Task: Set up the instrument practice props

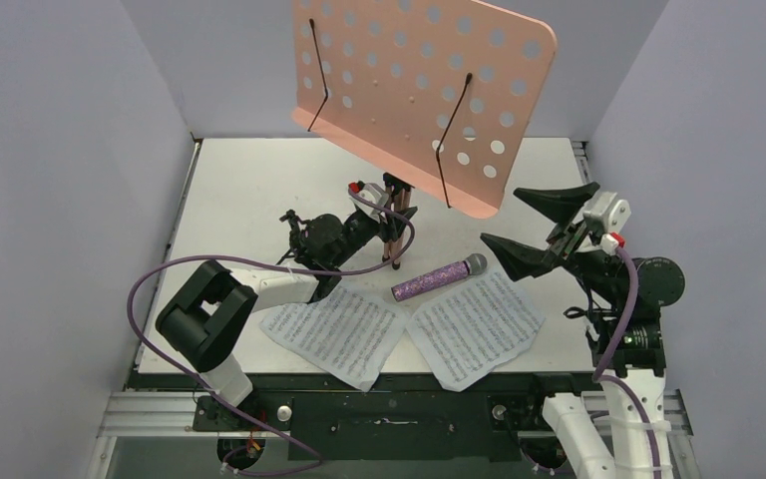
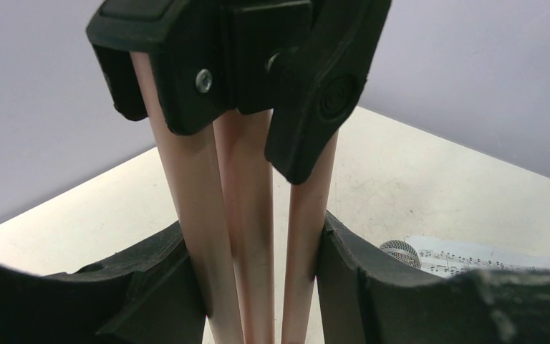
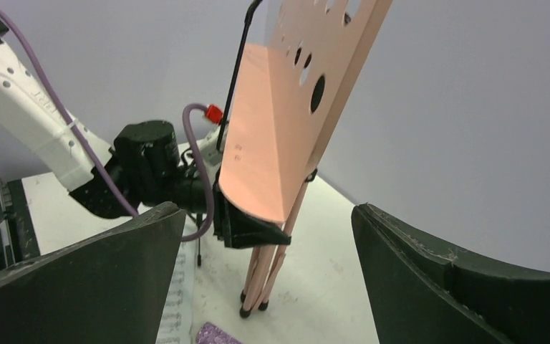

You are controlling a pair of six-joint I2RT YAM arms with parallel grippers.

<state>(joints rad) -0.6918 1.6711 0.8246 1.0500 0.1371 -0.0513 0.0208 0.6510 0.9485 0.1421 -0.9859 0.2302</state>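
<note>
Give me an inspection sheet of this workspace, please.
Surface: white table.
Job's things: pink music stand standing on folded legs; two sheet pages flat side by side at the near edge; microphone lying just behind them.
Clutter: nothing seen.
Pincers: left pincer shut around the stand's legs; right pincer open, empty, raised right of the stand.
Cables: purple cables loop off both arms.
Surroundings: plain walls on three sides.

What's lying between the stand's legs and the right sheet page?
The purple microphone lies flat there, silver head near the page; the top view shows it.
</note>
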